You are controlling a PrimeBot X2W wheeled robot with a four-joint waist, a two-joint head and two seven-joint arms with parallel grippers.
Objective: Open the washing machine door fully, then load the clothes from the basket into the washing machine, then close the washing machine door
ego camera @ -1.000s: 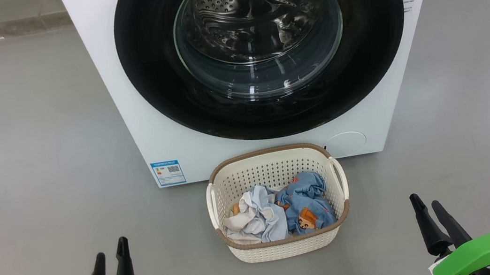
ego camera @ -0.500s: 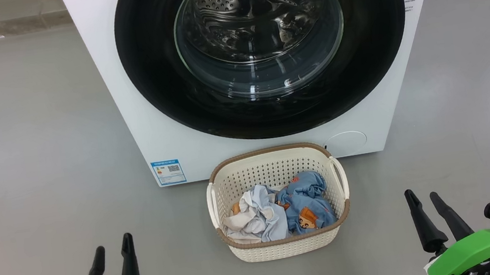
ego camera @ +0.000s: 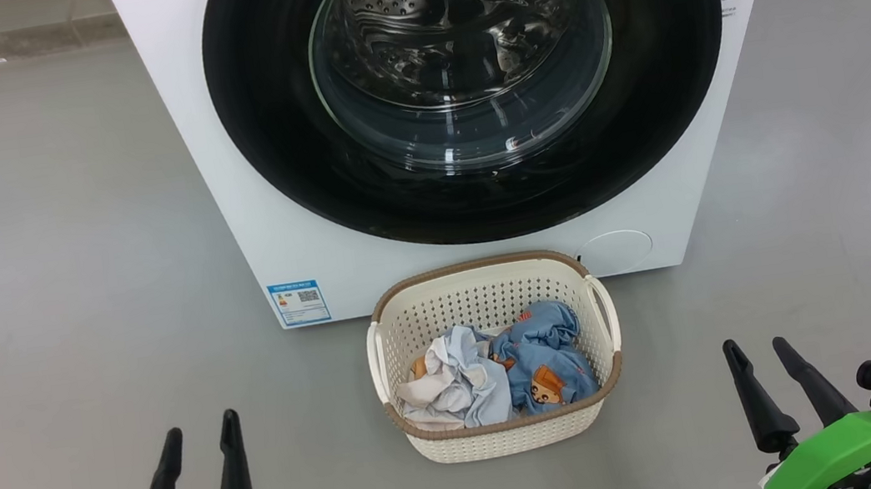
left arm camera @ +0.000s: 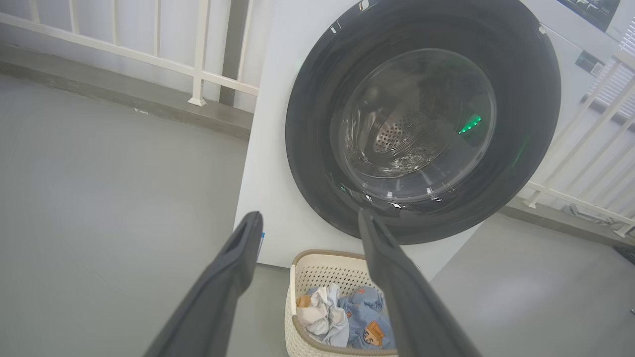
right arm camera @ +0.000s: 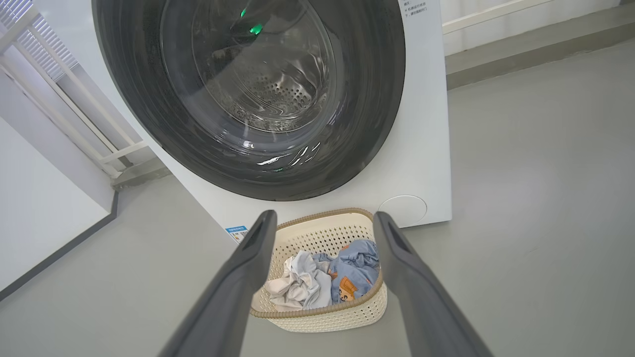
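Your left gripper (ego camera: 201, 423) has eased a little nearer the basket (ego camera: 506, 437), its fingers (ego camera: 232, 473) now showing more spread. Your right gripper (ego camera: 752, 342) has drifted slightly toward the basket too, though camera tilt may explain part.

Glossy black washing machine door (ego camera: 261, 133) is shut at twelve o'clock; the cream basket (ego camera: 503, 437) at its six o'clock holds crumpled clothes (ego camera: 539, 361).

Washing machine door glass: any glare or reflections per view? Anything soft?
Head view: sharp, even light; thin white highlights low on the washing machine door glass. Left wrist view: green glint on the glass right of centre; left pincer looms large, slightly soft. Right wrist view: green glints near the glass top, white streaks low; right pincer likewise.
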